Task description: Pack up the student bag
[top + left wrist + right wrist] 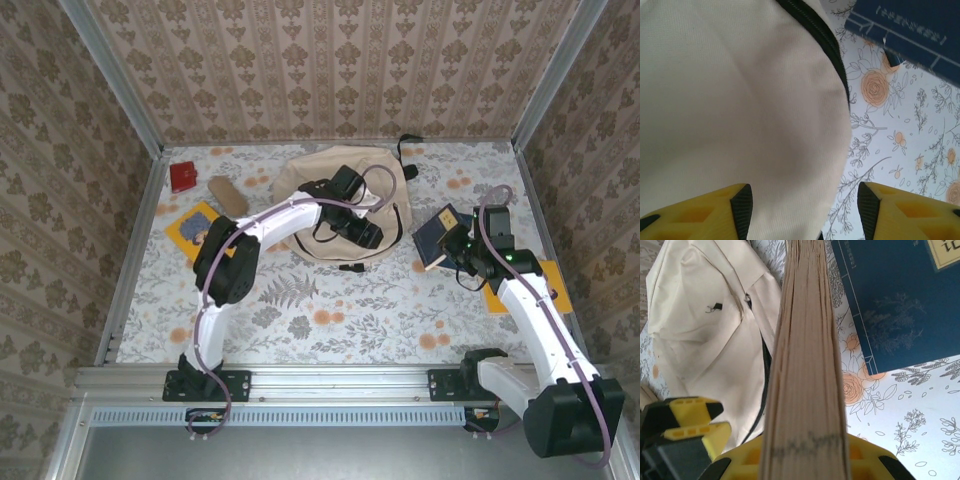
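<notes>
The student bag [300, 180] lies far-centre on the worktop [330, 320]. The left end effector [804, 212] stands part-open over its fabric, empty. The right end effector [805, 460] clamps a blue book [805, 365] across its closed covers.

The floral table [330, 310] carries 3 things at its far left: a red item [183, 176], a brown oblong thing [226, 193] just beside it, and a yellow book [192, 228] nearer. At the right, a blue book [436, 238] is tilted, with an orange book [497, 300] flat nearby.
</notes>
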{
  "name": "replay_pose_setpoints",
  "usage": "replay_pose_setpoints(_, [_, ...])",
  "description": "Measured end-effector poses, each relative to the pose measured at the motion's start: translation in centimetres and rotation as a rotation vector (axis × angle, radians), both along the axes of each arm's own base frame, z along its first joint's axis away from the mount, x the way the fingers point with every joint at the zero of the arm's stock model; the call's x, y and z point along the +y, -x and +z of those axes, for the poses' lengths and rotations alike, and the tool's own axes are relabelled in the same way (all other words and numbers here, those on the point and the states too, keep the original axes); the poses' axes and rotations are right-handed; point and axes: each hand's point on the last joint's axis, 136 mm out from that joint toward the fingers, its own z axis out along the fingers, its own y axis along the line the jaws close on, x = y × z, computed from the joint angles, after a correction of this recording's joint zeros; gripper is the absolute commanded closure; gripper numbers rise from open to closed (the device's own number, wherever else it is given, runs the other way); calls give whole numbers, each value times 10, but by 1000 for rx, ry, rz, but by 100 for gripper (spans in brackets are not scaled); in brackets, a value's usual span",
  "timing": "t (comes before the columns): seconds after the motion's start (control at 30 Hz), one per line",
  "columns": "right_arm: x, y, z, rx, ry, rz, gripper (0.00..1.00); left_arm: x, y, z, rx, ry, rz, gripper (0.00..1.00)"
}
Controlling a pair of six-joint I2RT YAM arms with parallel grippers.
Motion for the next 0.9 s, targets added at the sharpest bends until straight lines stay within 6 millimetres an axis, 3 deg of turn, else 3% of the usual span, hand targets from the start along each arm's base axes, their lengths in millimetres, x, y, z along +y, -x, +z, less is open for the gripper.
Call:
replay_pose_setpoints(0.2, [5, -4, -9, 24, -30, 23, 90, 4, -6, -15, 83, 32, 1, 34])
replay_pose_setpoints(0.47, [6, -7, -8, 8, -43, 29, 90, -8, 3, -21, 104, 36, -32, 37])
replay_pose_setpoints(0.6, [7, -7, -12, 19, -52, 35, 90, -9, 4, -31, 93, -10, -36, 46])
replay_pose_setpoints(0.9, [11, -9, -15, 27, -67, 48, 90, -9, 7, -34, 67, -51, -43, 85])
